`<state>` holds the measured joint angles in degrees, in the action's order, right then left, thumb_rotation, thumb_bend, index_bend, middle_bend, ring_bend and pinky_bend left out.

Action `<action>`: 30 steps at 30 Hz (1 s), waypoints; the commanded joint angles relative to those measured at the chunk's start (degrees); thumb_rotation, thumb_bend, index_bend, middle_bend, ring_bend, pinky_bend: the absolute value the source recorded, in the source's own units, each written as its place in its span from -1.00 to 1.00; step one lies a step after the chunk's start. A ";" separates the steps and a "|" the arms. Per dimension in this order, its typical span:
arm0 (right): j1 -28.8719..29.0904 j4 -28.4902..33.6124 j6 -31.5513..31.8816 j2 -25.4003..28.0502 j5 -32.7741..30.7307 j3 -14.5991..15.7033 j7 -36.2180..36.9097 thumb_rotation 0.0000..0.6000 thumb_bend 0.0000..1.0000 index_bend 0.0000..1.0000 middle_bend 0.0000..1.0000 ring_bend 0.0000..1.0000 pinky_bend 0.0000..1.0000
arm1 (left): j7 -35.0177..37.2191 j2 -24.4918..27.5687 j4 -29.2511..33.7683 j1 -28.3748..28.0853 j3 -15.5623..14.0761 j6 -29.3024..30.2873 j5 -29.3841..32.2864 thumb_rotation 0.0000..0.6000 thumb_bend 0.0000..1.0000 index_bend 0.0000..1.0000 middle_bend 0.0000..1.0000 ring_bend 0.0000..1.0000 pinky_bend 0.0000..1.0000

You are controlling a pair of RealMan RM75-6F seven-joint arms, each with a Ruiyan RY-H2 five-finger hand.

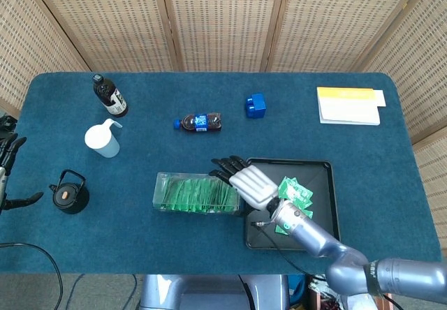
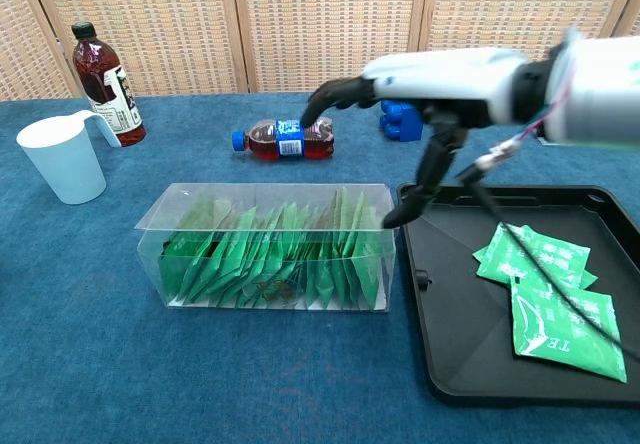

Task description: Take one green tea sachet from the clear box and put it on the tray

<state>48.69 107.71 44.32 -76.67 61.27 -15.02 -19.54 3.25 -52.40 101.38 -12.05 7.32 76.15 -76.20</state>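
Black fingers [image 2: 335, 94] of right hand [image 1: 248, 179] spread, empty, above clear box [image 2: 268, 247].

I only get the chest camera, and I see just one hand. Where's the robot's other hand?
Observer: The left hand is at the left edge of the table, fingers apart, holding nothing.
Operator: Is anything near it?
Observer: Yes, a small black kettle stands just to its right, nearer the robot than the white cup.
Operator: What's hiding behind the arm on my right?
Observer: A yellow and white notepad lies in the far right corner of the table.
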 commanded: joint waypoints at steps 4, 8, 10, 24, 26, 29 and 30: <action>6.12 -2.88 2.72 -7.37 -9.65 0.13 -7.95 1.00 -0.79 -0.62 -1.00 -1.00 -1.00 | 0.35 0.08 -0.12 -0.10 0.06 -0.30 0.34 1.00 -0.76 -1.00 -1.00 -1.00 -1.00; 8.67 -4.21 4.60 -10.26 -13.22 0.67 -11.41 1.00 -0.75 -0.60 -1.00 -1.00 -1.00 | 0.81 0.24 -0.10 0.03 0.19 -0.09 0.48 1.00 -0.76 -1.00 -1.00 -1.00 -1.00; 9.65 -5.04 5.28 -11.34 -14.43 1.13 -12.88 1.00 -0.71 -0.60 -1.00 -1.00 -1.00 | 0.97 0.30 -0.10 0.06 0.21 -0.08 0.52 1.00 -0.76 -1.00 -1.00 -1.00 -1.00; 12.39 -8.60 10.06 -15.31 -17.44 3.27 -17.57 1.00 -0.14 -0.48 -1.00 -1.00 -1.00 | 2.91 0.88 -0.56 0.11 0.29 -0.44 0.45 1.00 -0.76 -1.00 -1.00 -1.00 -1.00; 12.54 -8.88 10.79 -15.64 -17.46 3.09 -17.67 1.00 0.02 -0.44 -1.00 -1.00 -1.00 | 3.23 0.98 -0.58 0.15 0.32 -0.41 0.45 1.00 -0.76 -1.00 -1.00 -1.00 -1.00; 12.44 -8.97 11.73 -15.95 -17.13 2.74 -17.21 1.00 0.22 -0.39 -1.00 -1.00 -1.00 | 3.68 1.13 -0.66 0.16 0.31 -0.50 0.34 1.00 -0.76 -1.00 -1.00 -1.00 -1.00; 12.45 -8.94 11.88 -15.93 -17.16 2.55 -17.03 1.00 0.24 -0.38 -1.00 -1.00 -1.00 | 3.82 1.17 -0.68 0.16 0.31 -0.52 0.31 1.00 -0.76 -1.00 -1.00 -1.00 -1.00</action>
<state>61.14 98.79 56.09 -92.56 44.07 -12.34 -36.69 7.03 -51.25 100.71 -11.90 7.64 75.64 -75.88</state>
